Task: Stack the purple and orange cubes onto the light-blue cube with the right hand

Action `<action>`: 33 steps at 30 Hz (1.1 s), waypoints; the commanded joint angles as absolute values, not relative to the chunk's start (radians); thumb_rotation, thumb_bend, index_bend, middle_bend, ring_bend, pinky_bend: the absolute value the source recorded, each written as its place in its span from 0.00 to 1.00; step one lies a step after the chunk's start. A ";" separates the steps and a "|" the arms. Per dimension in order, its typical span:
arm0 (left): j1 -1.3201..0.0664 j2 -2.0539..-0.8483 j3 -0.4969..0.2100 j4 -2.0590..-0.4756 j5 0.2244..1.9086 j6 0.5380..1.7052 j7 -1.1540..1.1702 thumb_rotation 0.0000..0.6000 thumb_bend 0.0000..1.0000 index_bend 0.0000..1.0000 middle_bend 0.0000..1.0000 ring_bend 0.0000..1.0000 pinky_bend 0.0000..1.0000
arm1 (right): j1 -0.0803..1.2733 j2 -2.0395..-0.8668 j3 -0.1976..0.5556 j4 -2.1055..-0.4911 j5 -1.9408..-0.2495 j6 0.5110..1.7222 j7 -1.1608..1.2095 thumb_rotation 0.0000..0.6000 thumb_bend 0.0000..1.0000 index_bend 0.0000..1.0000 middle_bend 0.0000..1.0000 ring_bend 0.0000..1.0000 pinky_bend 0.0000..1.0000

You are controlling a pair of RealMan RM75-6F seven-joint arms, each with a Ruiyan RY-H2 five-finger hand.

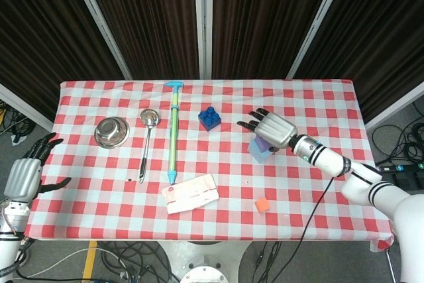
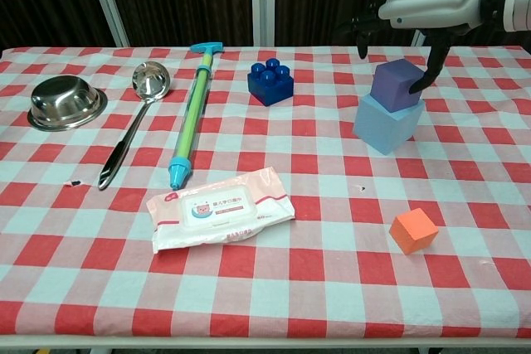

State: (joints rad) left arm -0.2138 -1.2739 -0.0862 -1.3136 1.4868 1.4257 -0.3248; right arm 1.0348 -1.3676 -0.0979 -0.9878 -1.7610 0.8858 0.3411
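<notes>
My right robot hand (image 2: 431, 2) hovers spread and empty above the small purple cube (image 2: 399, 85), seated on the larger light-blue cube (image 2: 387, 123); the small orange cube (image 2: 413, 230) waits nearer me.

We see each silver-backed hand (image 1: 273, 128) with black fingers (image 1: 246, 124), on white arms banded black.

A desk (image 2: 274, 304) in red-checked cloth carries a steel bowl (image 2: 66, 102), ladle (image 2: 133, 122), pump toy (image 2: 189, 115), blue brick (image 2: 270, 82), wet-wipes pack (image 2: 220, 208), light-blue cube (image 2: 387, 124) and orange cube (image 2: 413, 230).
</notes>
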 commanded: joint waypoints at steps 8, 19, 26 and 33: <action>-0.214 -1.274 -0.086 -1.314 1.487 1.426 -0.325 1.00 0.06 0.23 0.20 0.14 0.31 | 0.939 -1.136 -0.051 -1.425 -1.781 1.115 0.102 1.00 0.02 0.00 0.26 0.04 0.10; -0.214 -1.274 -0.086 -1.314 1.487 1.426 -0.325 1.00 0.06 0.24 0.20 0.14 0.31 | 0.711 -1.154 -0.097 -1.703 -1.566 1.107 -0.283 1.00 0.06 0.00 0.41 0.15 0.05; -0.214 -1.274 -0.086 -1.314 1.487 1.426 -0.325 1.00 0.06 0.24 0.20 0.14 0.31 | 0.648 -1.231 -0.126 -1.698 -1.489 1.047 -0.362 1.00 0.06 0.00 0.42 0.15 0.04; -0.214 -1.274 -0.086 -1.314 1.487 1.426 -0.325 1.00 0.06 0.24 0.20 0.14 0.31 | 0.623 -1.295 -0.133 -1.665 -1.495 1.020 -0.388 1.00 0.07 0.00 0.42 0.16 0.03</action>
